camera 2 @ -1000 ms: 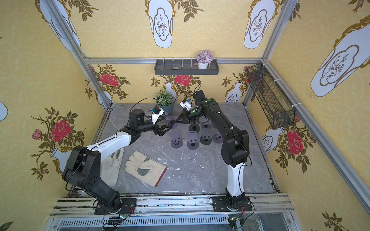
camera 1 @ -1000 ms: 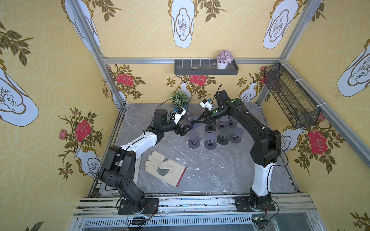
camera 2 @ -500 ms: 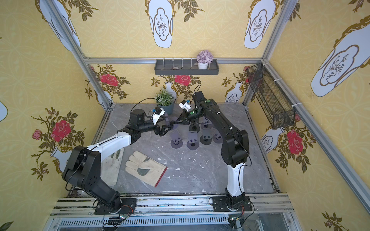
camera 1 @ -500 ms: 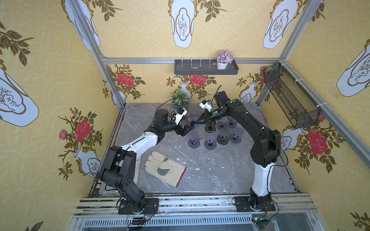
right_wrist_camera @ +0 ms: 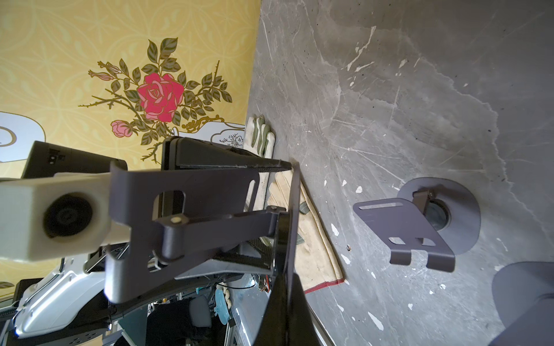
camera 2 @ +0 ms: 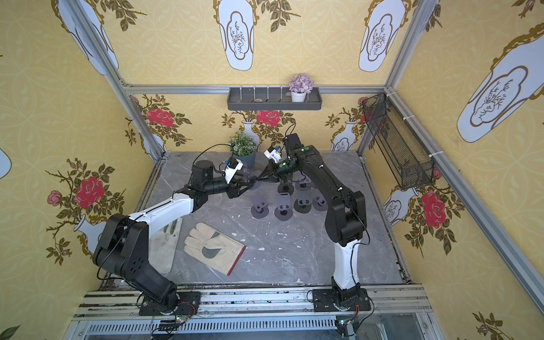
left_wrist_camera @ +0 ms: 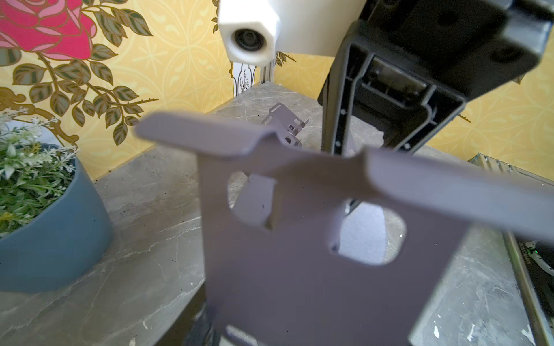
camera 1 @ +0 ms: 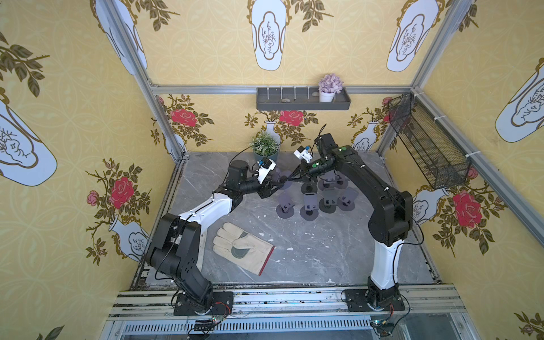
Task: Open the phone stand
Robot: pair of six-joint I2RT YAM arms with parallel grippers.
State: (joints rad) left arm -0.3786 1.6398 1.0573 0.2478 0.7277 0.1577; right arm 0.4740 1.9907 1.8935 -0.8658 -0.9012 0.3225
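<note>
Jaws of the left gripper [camera 1: 276,187] straddle the tilting plate [right_wrist_camera: 207,185] of the phone stand [left_wrist_camera: 299,284], one finger along each long edge. Whether they already press on it I cannot tell. The stand hangs in the air above the desk [camera 1: 323,250], between the two arms and just in front of the potted plant [camera 1: 265,153]. Its round base [right_wrist_camera: 292,209] is seen edge-on, pinched tight in the closed jaws of the right gripper [camera 1: 291,178]. To my eye the plate should be clamped firmly first. It should then swing in an arc about the hinge arm [right_wrist_camera: 221,227] while the right side acts only as an anchor. A straight pull would likely slide the thin disc out of its narrow pinch. The stand looks like thin sheet metal with a matte grey-purple finish, and probably gives little friction. Its plate has rounded corners and oblong cut-outs, and a short flat link is pinned at both ends. Further right, other stands [camera 1: 321,197] sit unfolded on the desk. One of them [right_wrist_camera: 419,227] shows two hooked lips at the plate's lower end. The desk is grey and marble-veined, scuffed, and flecked with white.
</note>
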